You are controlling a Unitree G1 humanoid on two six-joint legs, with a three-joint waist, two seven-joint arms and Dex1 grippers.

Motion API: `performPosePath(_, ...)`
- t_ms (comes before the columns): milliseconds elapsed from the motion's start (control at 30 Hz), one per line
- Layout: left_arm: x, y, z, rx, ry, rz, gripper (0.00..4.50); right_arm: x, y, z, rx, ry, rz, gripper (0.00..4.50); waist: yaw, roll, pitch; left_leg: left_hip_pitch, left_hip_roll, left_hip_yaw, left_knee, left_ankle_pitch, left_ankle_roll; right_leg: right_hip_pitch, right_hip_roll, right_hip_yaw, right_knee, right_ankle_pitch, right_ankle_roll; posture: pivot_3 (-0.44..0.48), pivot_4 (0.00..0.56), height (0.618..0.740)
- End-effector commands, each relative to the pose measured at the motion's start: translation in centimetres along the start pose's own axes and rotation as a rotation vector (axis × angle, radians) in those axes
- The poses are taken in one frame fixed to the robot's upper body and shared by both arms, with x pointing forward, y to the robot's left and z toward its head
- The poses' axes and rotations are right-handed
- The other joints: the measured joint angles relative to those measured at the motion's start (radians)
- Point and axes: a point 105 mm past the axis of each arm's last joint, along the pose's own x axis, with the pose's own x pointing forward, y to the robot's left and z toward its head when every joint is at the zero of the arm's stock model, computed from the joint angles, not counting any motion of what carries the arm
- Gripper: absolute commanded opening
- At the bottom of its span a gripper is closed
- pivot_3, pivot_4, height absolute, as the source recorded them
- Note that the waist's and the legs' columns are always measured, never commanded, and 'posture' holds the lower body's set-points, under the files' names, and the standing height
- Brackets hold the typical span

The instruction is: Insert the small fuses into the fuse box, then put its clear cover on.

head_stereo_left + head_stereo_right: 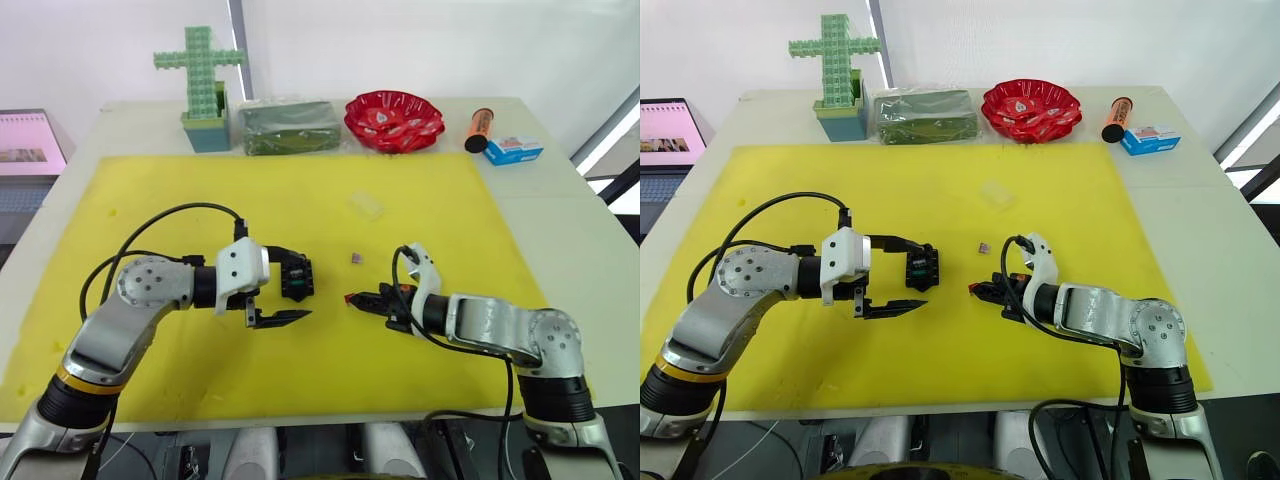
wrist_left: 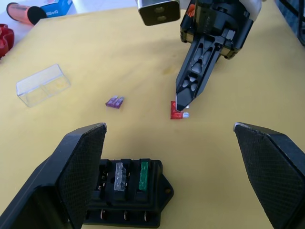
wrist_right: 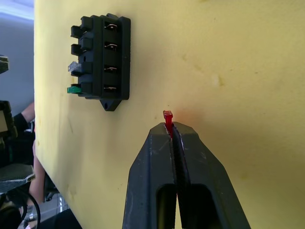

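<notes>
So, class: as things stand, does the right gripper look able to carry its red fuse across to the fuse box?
Probably yes. The right gripper, shut on the red fuse, faces the fuse box across bare yellow mat; the open left gripper straddles the box.

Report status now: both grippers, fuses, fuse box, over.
Left gripper open around fuse box. Right gripper shut on red fuse. Green and grey fuses seated; mauve fuse and clear cover on mat.

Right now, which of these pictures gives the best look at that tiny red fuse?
The left wrist view: the small flat red fuse shows its whole face, pinched at the tip of the right claw over the yellow mat. The right wrist view shows just its edge poking from the shut fingers. In the eye views it is a red speck.
</notes>
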Motion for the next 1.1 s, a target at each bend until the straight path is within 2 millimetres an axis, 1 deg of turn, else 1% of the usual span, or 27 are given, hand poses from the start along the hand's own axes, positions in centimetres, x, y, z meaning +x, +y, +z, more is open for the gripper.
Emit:
performPosePath(33,0.0,0.1,0.8,0.040,-0.020,0.005,4.50,-0.4,1.0,0.3,-0.029,-0.019,0.030,0.50,0.003,0.000,0.000,0.000,0.000,0.000,0.000,0.000,0.000,0.000,0.000,0.000,0.000,0.000,0.000,0.000,0.150,0.740)
performPosePath(100,0.0,0.2,0.9,0.039,-0.021,0.007,4.50,-0.5,1.0,0.2,-0.038,-0.012,0.030,1.04,0.002,0.000,0.000,0.000,0.000,0.000,0.000,0.000,0.000,0.000,0.000,0.000,0.000,0.000,0.000,0.000,0.150,0.740)
performPosePath(233,0.0,0.4,0.9,0.042,-0.022,0.014,4.50,-1.2,0.9,-0.1,-0.104,0.028,0.031,2.43,0.004,0.000,0.000,0.000,0.000,0.000,0.000,0.000,0.000,0.000,0.000,0.001,0.000,0.000,0.000,0.000,0.150,0.740)
performPosePath(367,0.0,0.5,0.9,0.045,-0.022,0.019,4.50,-2.7,1.4,-1.0,-0.246,0.151,0.076,3.86,0.005,0.000,0.000,0.000,0.000,0.000,0.000,0.000,0.000,0.001,0.000,0.001,-0.001,0.000,0.000,0.000,0.150,0.740)
performPosePath(400,0.0,0.6,0.9,0.045,-0.022,0.020,4.50,-3.0,1.5,-0.9,-0.260,0.165,0.088,4.22,0.005,0.000,0.000,0.000,0.000,-0.001,0.000,0.000,0.000,0.001,0.000,0.001,-0.001,0.000,0.000,0.000,0.150,0.740)
performPosePath(433,0.0,0.6,0.9,0.046,-0.021,0.021,4.50,-3.6,1.9,-0.6,-0.318,0.198,0.101,4.46,0.004,0.000,0.000,0.000,0.000,-0.001,0.001,0.000,0.000,0.001,0.001,0.001,-0.001,0.000,0.000,0.000,0.150,0.740)
performPosePath(500,0.0,0.8,0.9,0.049,-0.020,0.022,4.50,-4.5,3.2,0.6,-0.386,0.246,0.167,4.46,0.003,0.000,0.000,0.000,0.000,-0.001,0.000,0.000,0.000,0.001,0.001,0.001,-0.001,0.000,0.000,0.000,0.150,0.740)
performPosePath(567,0.0,0.9,0.9,0.051,-0.020,0.023,4.50,-5.0,3.9,1.4,-0.424,0.282,0.210,4.46,0.001,0.000,0.000,0.000,0.001,0.000,0.001,0.000,0.000,0.000,0.001,0.002,-0.001,0.000,-0.001,0.000,0.150,0.740)
performPosePath(633,0.0,1.0,0.9,0.055,-0.021,0.022,4.50,-5.2,4.1,1.6,-0.508,0.339,0.215,4.46,0.003,0.000,0.000,0.000,0.002,-0.001,0.000,0.000,0.000,0.000,0.003,0.002,-0.001,0.000,-0.001,0.000,0.150,0.740)
performPosePath(767,0.2,1.1,1.3,0.069,-0.031,0.011,4.50,-4.7,4.8,2.2,-0.556,0.397,0.279,4.46,0.008,0.000,0.000,-0.001,0.003,-0.001,0.000,0.000,0.000,0.000,0.004,0.001,-0.002,-0.001,-0.002,0.000,0.150,0.740)
performPosePath(833,0.2,0.9,1.5,0.068,-0.037,-0.004,4.50,-4.4,4.7,2.4,-0.571,0.419,0.289,4.46,0.007,0.000,0.000,-0.001,0.003,0.000,0.000,0.000,0.000,-0.001,0.003,0.002,-0.002,-0.001,-0.001,0.000,0.150,0.740)
performPosePath(967,0.0,0.5,1.5,0.054,-0.041,-0.031,4.50,-3.5,3.8,3.4,-0.575,0.434,0.280,4.46,0.005,0.000,0.000,-0.001,0.003,0.000,0.000,0.000,0.000,-0.001,0.003,0.002,-0.001,-0.001,-0.001,0.000,0.150,0.740)
performPosePath(1033,-0.1,0.4,1.5,0.049,-0.041,-0.043,4.50,-3.5,3.5,3.6,-0.569,0.457,0.287,4.46,0.005,0.000,0.000,-0.001,0.003,0.000,0.000,0.000,0.000,-0.001,0.003,0.002,-0.001,-0.001,-0.001,0.000,0.150,0.740)
performPosePath(1100,-0.2,0.3,1.6,0.042,-0.047,-0.057,4.50,-3.0,2.9,4.0,-0.577,0.459,0.268,4.46,0.004,0.000,0.000,-0.001,0.003,0.000,0.000,0.000,0.000,-0.001,0.003,0.002,-0.001,-0.001,-0.001,0.000,0.150,0.740)
